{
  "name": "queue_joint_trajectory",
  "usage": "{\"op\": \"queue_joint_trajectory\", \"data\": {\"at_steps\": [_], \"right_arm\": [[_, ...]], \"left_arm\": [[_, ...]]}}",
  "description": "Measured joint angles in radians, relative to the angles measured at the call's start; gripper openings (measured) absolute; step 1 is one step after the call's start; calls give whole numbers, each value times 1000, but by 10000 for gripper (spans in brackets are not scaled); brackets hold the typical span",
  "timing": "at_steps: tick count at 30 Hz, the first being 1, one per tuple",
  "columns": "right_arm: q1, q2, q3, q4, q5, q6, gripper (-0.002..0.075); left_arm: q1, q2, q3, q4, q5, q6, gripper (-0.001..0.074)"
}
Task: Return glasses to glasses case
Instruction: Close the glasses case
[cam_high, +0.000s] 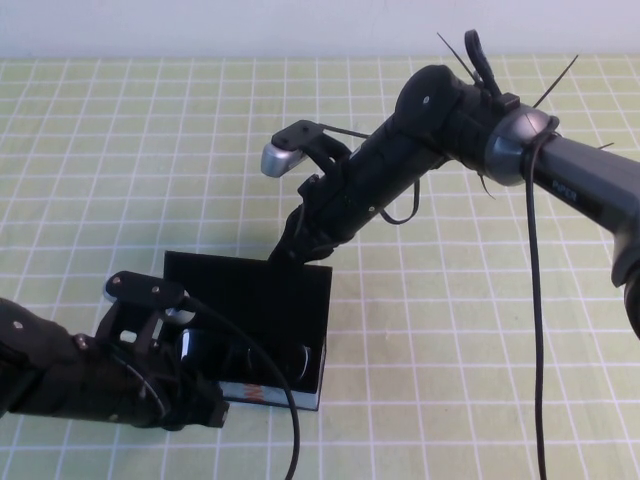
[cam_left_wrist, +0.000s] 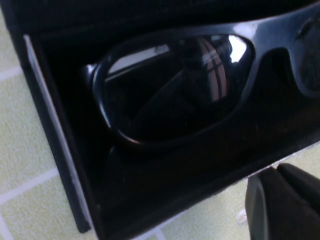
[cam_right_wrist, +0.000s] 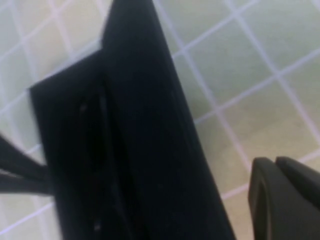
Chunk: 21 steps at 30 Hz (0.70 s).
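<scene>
The glasses case (cam_high: 268, 393) stands open near the table's front, its lid (cam_high: 250, 285) raised at the back. The black glasses (cam_left_wrist: 175, 85) lie inside it on the black lining; in the high view they are a dark shape (cam_high: 285, 358). My left gripper (cam_high: 212, 405) is shut and empty at the case's front left corner, just outside the white front edge (cam_left_wrist: 50, 135); it shows at the left wrist view's edge (cam_left_wrist: 276, 171). My right gripper (cam_high: 292, 250) is shut and empty at the lid's back edge, beside the lid (cam_right_wrist: 130, 125) in the right wrist view (cam_right_wrist: 275, 161).
The table is covered by a green mat with a white grid (cam_high: 480, 330). A black cable (cam_high: 290, 420) from the left arm hangs across the case's front. The right arm (cam_high: 420, 140) reaches over the back of the table.
</scene>
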Motion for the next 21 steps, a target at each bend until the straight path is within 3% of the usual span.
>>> {"op": "queue_joint_trajectory", "data": {"at_steps": [12,21], "right_arm": [[23,0,0,117,96,-41,-16],[141,0,0,-62,101,103,-16]], "left_arm": [[0,0,0,-4,-4,7,-3],[0,0,0,-4,10,32,-3]]}}
